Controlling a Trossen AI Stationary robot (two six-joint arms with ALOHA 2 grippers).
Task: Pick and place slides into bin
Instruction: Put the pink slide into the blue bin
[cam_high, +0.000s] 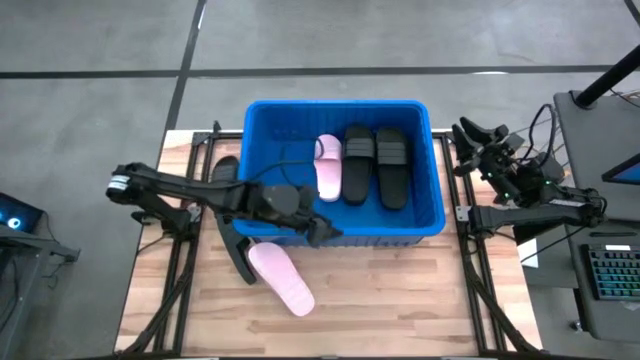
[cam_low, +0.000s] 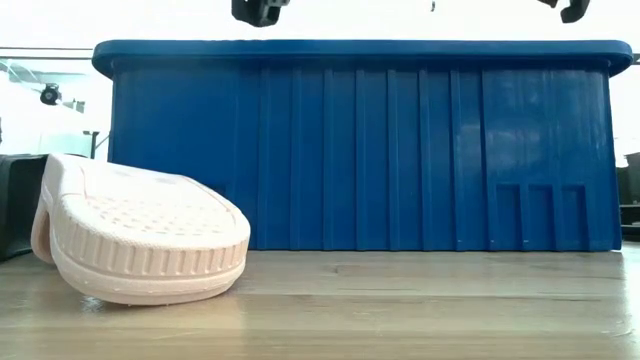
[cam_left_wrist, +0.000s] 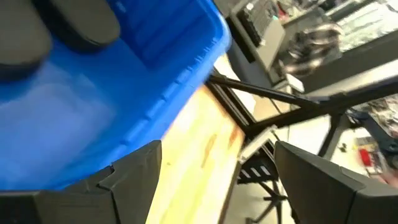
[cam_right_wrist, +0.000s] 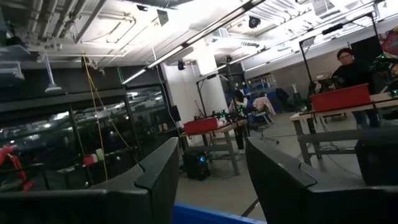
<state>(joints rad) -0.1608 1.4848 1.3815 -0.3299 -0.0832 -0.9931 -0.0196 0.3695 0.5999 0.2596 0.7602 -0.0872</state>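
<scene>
The blue bin (cam_high: 345, 225) stands at the table's far middle; in the low view its near wall (cam_low: 360, 150) fills the picture. Inside lie a pink slide (cam_high: 328, 166) and two black slides (cam_high: 358, 162) (cam_high: 391, 166). Another pink slide (cam_high: 281, 277) (cam_low: 140, 245) rests on the table in front of the bin, a black slide (cam_high: 238, 252) beside it. A further black slide (cam_high: 225, 170) lies left of the bin. My left gripper (cam_high: 322, 232) (cam_left_wrist: 214, 155) hovers open and empty over the bin's near wall. My right gripper (cam_high: 470, 135) (cam_right_wrist: 211, 152) waits open at the right, raised.
Bare wooden table (cam_high: 400, 300) lies in front of the bin and to its right. A metal frame (cam_high: 480, 260) borders the table on the right, with a keyboard (cam_high: 612, 275) and gear beyond. A person stands far off in the room (cam_right_wrist: 351, 68).
</scene>
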